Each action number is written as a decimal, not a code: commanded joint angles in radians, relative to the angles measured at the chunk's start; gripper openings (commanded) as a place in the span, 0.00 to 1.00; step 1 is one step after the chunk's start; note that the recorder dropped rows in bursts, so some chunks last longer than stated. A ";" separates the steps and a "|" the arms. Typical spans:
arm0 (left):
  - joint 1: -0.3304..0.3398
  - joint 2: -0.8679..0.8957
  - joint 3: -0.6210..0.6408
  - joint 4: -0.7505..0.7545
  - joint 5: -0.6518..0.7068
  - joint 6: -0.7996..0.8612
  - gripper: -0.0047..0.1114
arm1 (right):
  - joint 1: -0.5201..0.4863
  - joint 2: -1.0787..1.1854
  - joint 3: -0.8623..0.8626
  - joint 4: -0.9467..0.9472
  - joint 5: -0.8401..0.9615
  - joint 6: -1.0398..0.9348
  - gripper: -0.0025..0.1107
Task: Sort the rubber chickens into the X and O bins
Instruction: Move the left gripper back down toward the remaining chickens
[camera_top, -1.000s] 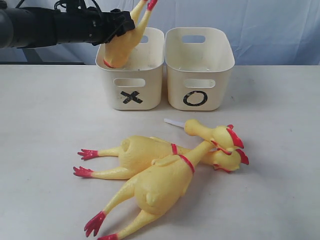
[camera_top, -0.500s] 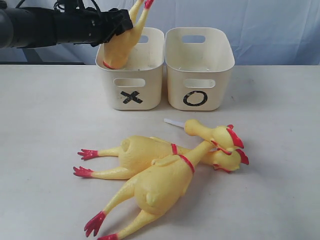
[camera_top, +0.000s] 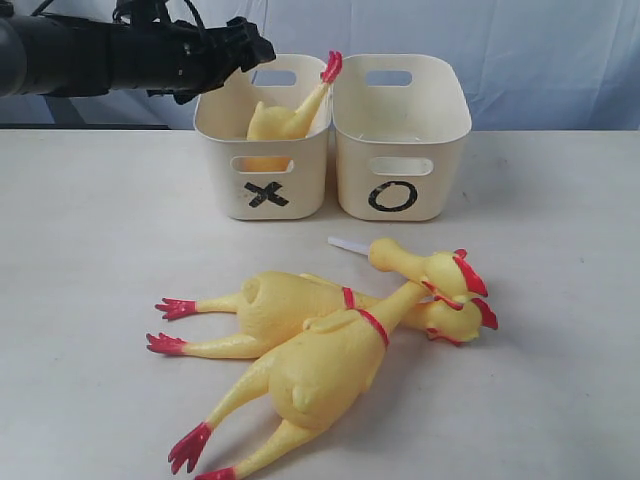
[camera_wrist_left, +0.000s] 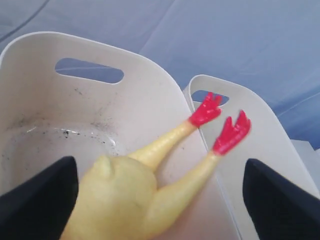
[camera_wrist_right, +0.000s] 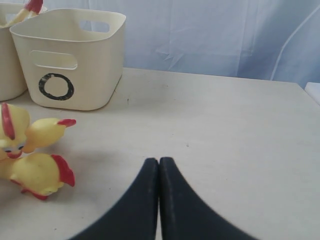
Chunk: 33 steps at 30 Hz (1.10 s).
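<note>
Left gripper (camera_top: 238, 45): jaws spread wide, nothing in them, hanging over the back left corner of the X bin (camera_top: 220, 175).

Exterior view: the small chicken (camera_top: 282, 120), held aloft half a second ago, now lies inside the X bin. Its body is down and its red feet are propped toward the O bin (camera_top: 445, 170). One sorted, I judge. Nothing shows in the O bin. Two chickens (camera_top: 320, 370) are piled on the table (camera_top: 90, 240) in front of the bins.

Left wrist view: fingers (camera_wrist_left: 37, 200) stand well apart, with the released chicken low between them. The X bin holds nothing else.

Right wrist view: right gripper (camera_wrist_right: 159, 172) is pressed closed and empty above the table. The O bin's inside is hidden.
</note>
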 joint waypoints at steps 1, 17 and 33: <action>-0.001 -0.006 -0.002 0.007 0.007 -0.011 0.76 | -0.006 -0.006 0.002 0.001 -0.008 -0.001 0.03; -0.001 -0.075 -0.002 0.158 0.155 0.023 0.25 | -0.006 -0.006 0.002 0.001 -0.008 -0.001 0.03; -0.034 -0.218 -0.002 0.573 0.561 0.124 0.04 | -0.006 -0.006 0.002 0.001 -0.008 -0.001 0.03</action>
